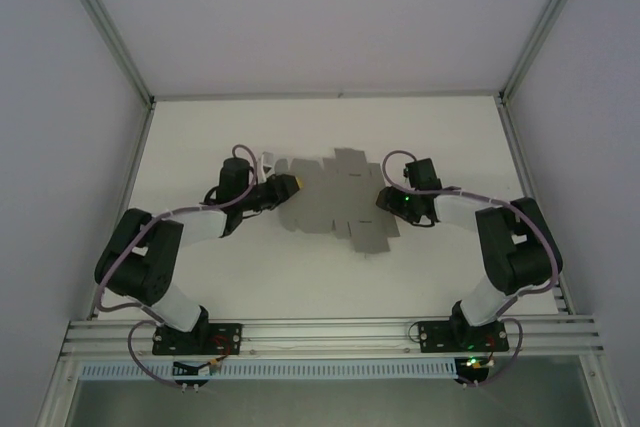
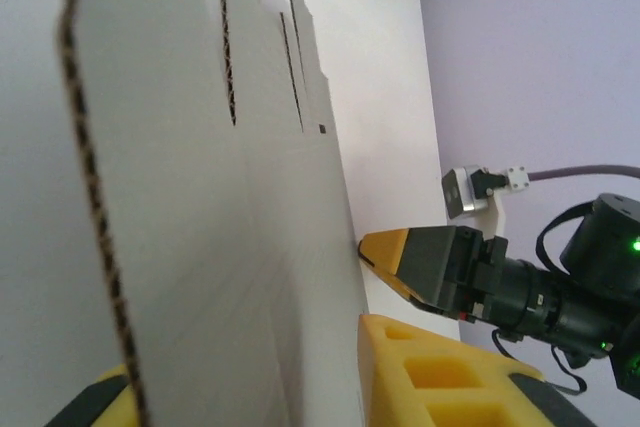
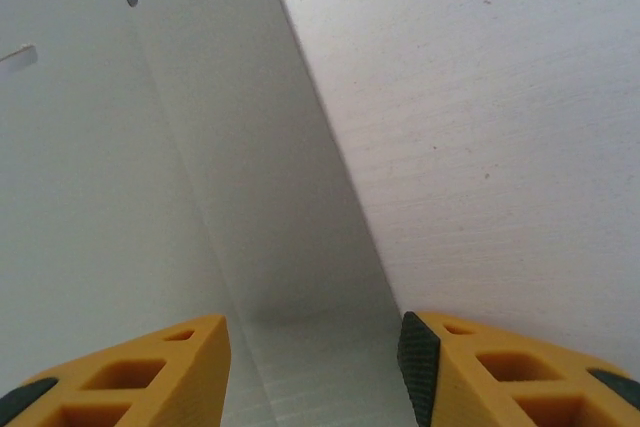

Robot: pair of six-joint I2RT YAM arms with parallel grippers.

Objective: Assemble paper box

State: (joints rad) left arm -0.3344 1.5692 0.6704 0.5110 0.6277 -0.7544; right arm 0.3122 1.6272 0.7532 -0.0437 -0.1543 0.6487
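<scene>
Risk: card sheet (image 1: 335, 202) is mid-table (image 1: 300, 277) between the arms, left end raised, left claw (image 1: 290, 185) straddling its left edge, jaws narrow, grip not confirmable, right claw (image 1: 385, 197) half open at its right edge, so an unclamped pull could skid or buckle it.

Paper box (image 1: 335, 202): thin grey card, matt, smooth faces; cut edges show brownish corrugated fluting

Table (image 1: 330, 287): white, matt, fine grainy texture close up

Left gripper (image 1: 290, 185): fingers (image 2: 430, 372) yellow plastic, matt, moulded hollows, black rubbery-looking tip

Right gripper (image 3: 315, 347): same yellow plastic, dark matt pad on inner face

Left arm (image 1: 150, 247), right arm (image 1: 515, 247): black housings with slight sheen, smooth white shells

Cable (image 2: 590, 172): mauve sheath, smooth

Frame rail (image 1: 330, 332): bare silvery metal, ribbed

Back wall (image 1: 320, 17): white, matt, plain
</scene>
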